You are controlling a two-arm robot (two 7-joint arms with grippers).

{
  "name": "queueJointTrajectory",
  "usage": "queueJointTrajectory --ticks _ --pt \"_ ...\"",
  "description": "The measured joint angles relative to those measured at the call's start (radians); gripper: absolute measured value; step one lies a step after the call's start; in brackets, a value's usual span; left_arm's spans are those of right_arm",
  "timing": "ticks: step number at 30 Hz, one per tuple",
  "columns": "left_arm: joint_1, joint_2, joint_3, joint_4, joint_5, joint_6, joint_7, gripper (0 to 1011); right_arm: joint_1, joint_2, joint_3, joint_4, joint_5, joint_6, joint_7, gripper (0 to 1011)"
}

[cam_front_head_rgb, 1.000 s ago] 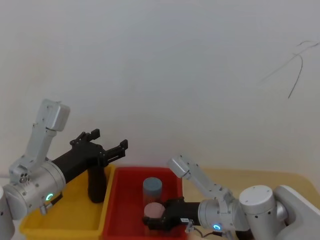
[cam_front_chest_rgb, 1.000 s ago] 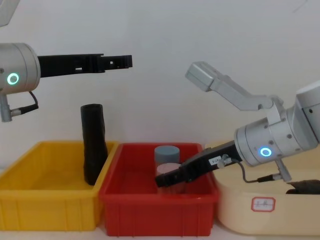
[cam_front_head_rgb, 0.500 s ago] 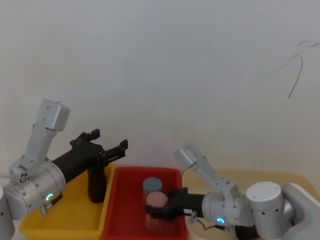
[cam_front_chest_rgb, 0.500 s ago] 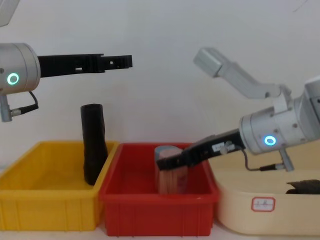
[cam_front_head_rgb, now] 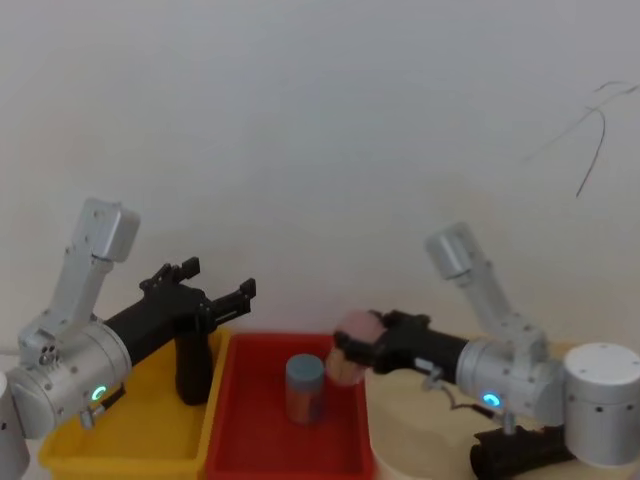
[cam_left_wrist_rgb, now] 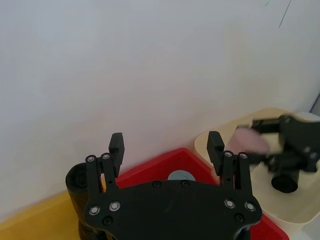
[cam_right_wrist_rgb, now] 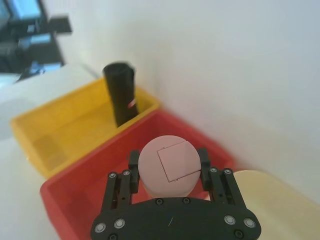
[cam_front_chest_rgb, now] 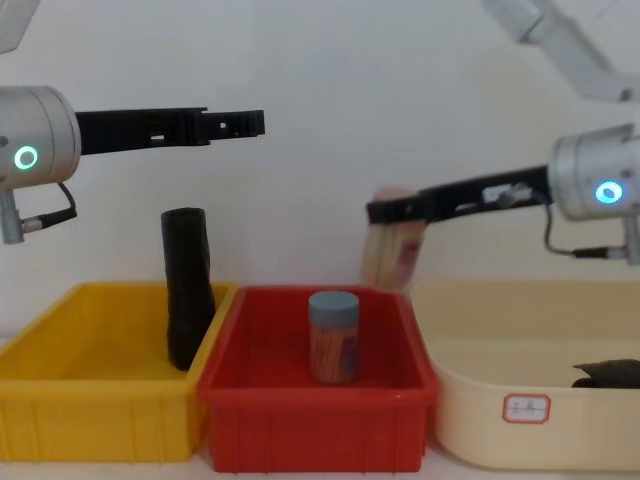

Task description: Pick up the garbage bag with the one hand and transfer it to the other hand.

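Right gripper [cam_front_chest_rgb: 385, 211] pinching a pink-capped container [cam_front_chest_rgb: 392, 250] mid-frame; left gripper [cam_front_chest_rgb: 240, 122] spread, upper left above the upright garbage bag [cam_front_chest_rgb: 187, 286].

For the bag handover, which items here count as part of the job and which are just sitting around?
Part of the job:
- garbage bag, standing in the yellow bin
- left end effector, open, above the bag
- right end effector, shut on a pink-lidded container

Just sitting around:
- blue-lidded container in the red bin
- cream tub
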Motion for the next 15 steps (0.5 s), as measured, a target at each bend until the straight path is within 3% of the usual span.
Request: queueJointTrajectory --ticks 10,15 --pt "0.0 0.0 0.0 0.0 0.0 0.0 0.0 1001 -0.1 0.058 0.105 -0.155 0.035 0.014 -0.111 658" --pt "0.0 0.0 0.0 0.0 0.0 0.0 0.0 1001 -0.15 0.084 0.137 -0.209 0.036 0.024 -0.159 658"
